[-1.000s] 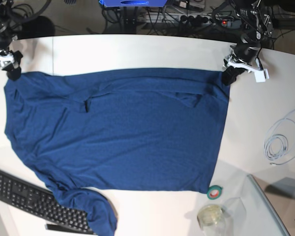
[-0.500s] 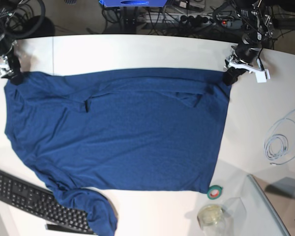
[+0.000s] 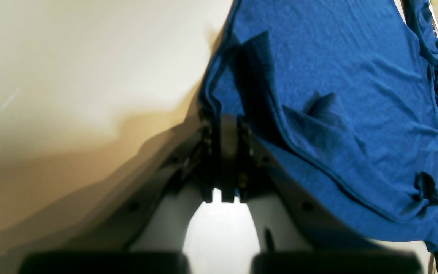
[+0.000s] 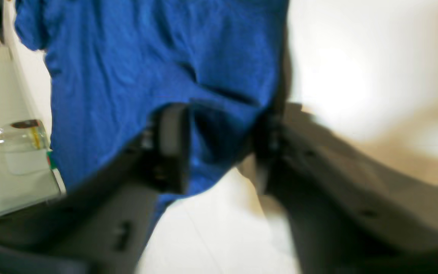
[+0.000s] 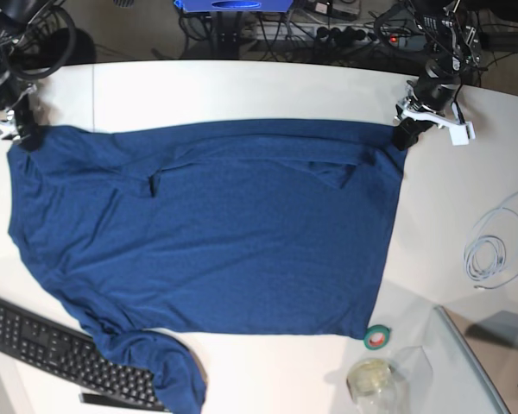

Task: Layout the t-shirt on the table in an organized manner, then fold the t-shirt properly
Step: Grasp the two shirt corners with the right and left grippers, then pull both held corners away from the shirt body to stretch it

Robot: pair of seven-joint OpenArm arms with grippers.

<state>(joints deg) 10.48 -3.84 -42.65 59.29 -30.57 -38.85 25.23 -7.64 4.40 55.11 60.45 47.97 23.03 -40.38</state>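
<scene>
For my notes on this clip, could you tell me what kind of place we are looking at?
Most likely a robotics lab workbench, not a home. A white table carries a t-shirt, a computer keyboard, a coiled cable and a tape roll, with power strips and tangled wiring behind it.

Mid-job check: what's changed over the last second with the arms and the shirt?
The right gripper came down at the t-shirt's corner; its jaws now stand apart around the cloth. The left gripper stayed clamped on its corner. T-shirt, keyboard, tape roll and cable unchanged.
</scene>
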